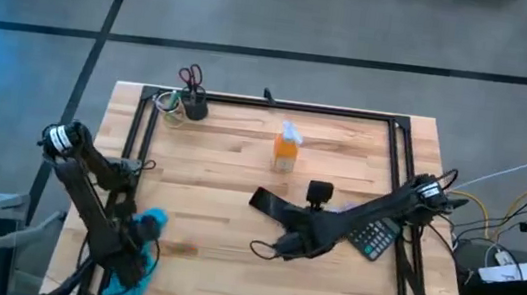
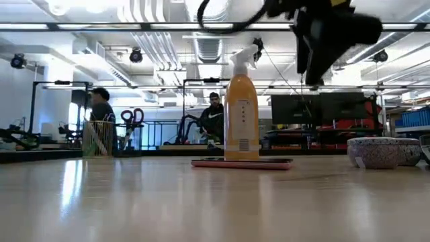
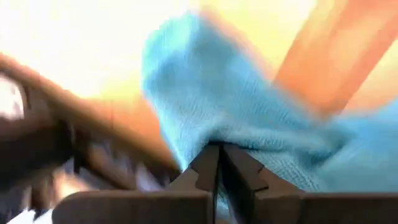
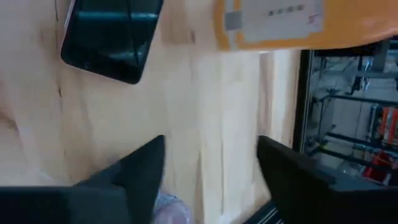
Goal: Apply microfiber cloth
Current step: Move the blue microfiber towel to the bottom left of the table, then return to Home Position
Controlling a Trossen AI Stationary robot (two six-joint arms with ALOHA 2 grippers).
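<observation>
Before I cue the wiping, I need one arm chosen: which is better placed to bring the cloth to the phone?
Left. Its pincer is shut on the blue cloth; the right pincer hovers open and empty near the phone.

One camera hangs above me, looking straight down on the whole table [image 1: 240, 175]. Another sits at table height, facing level into the room. It shares the orange spray bottle [image 2: 242, 107] at 12 o'clock with the top view. My wrist cameras look closely past each claw.
</observation>
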